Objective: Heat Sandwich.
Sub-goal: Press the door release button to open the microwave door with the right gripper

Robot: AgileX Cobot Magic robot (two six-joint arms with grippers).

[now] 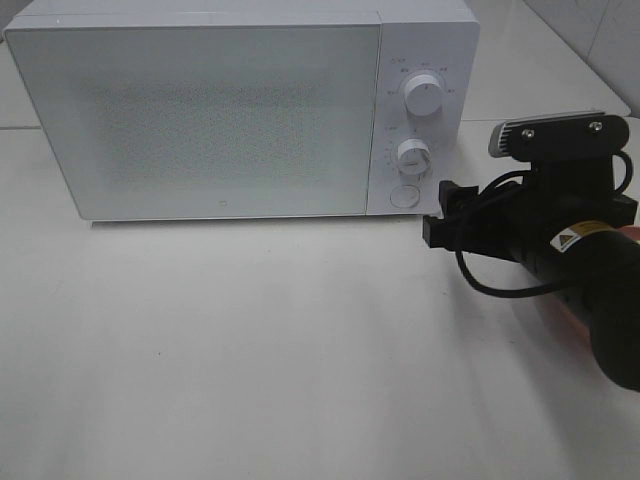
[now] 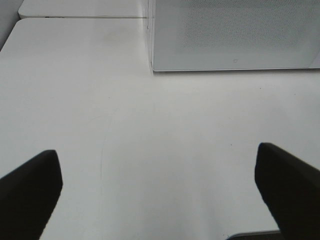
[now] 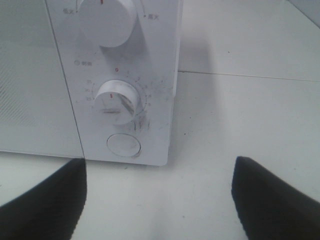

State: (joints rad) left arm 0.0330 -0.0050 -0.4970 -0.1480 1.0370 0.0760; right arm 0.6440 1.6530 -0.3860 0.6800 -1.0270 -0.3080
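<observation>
I have the right hand (image 1: 445,212) spread wide and empty, hovering just off the lower right corner of the white microwave (image 1: 200,100) – its wrist camera looks at the lower dial (image 3: 117,101) and the round button (image 3: 124,144) under it. My left hand (image 2: 160,195) is fully spread with nothing between its fingers, over the bare white surface (image 1: 250,350) in front of the shut door (image 2: 235,30). I cannot tell where the sandwich is – no view shows it.
</observation>
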